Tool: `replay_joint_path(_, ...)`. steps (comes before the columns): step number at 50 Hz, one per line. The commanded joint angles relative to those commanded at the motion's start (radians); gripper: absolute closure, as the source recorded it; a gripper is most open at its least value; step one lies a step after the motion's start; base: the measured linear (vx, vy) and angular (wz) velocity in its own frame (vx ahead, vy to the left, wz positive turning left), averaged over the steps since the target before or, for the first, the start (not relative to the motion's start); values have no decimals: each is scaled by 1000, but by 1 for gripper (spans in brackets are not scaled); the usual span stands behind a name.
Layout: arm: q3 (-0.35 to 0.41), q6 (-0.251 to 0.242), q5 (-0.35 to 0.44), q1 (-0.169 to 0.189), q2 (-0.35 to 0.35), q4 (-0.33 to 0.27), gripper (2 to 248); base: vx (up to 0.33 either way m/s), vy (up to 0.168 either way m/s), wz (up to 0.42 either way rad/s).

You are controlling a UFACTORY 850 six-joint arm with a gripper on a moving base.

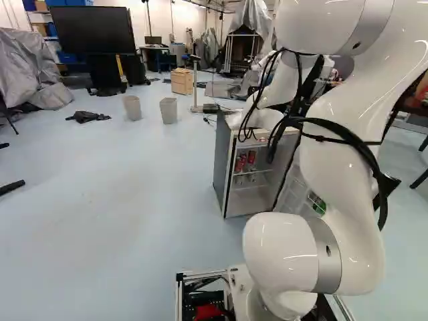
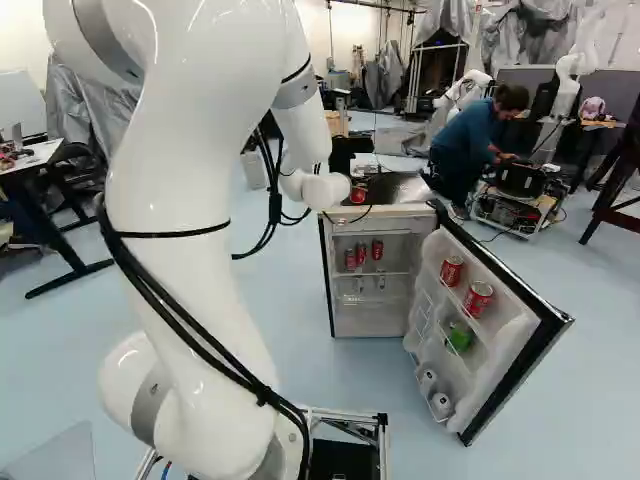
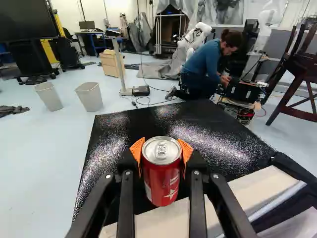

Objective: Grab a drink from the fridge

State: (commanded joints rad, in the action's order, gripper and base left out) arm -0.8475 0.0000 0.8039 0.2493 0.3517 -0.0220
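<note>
While the gripper (image 2: pixel 358 192) pinches a red can (image 3: pixel 162 173) above the fridge (image 1: pixel 225 160), its loaded door (image 2: pixel 505 345) stands wide open.

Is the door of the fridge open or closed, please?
Open: in the right base view, the door stands swung out from the fridge, with its inner side showing.

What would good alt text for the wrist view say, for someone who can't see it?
The robot's black tool grips an upright red drink can over the fridge's shiny black top. In the room beyond, two pale bins stand on a light blue floor.
</note>
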Motion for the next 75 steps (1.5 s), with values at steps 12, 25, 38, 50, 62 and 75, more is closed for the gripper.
replay_joint_path(12,-1,0,0,0,5,0,150,0,0,0)
replay_joint_path(25,-2,0,0,0,10,0,150,0,0,0)
replay_joint_path(38,-2,17,0,0,10,0,150,0,0,0)
replay_joint_path(50,-2,50,0,0,10,0,147,0,0,0)
replay_joint_path(62,-2,52,0,0,10,0,85,0,0,0)
replay_joint_path(75,27,52,0,4,-14,0,14,0,0,0)
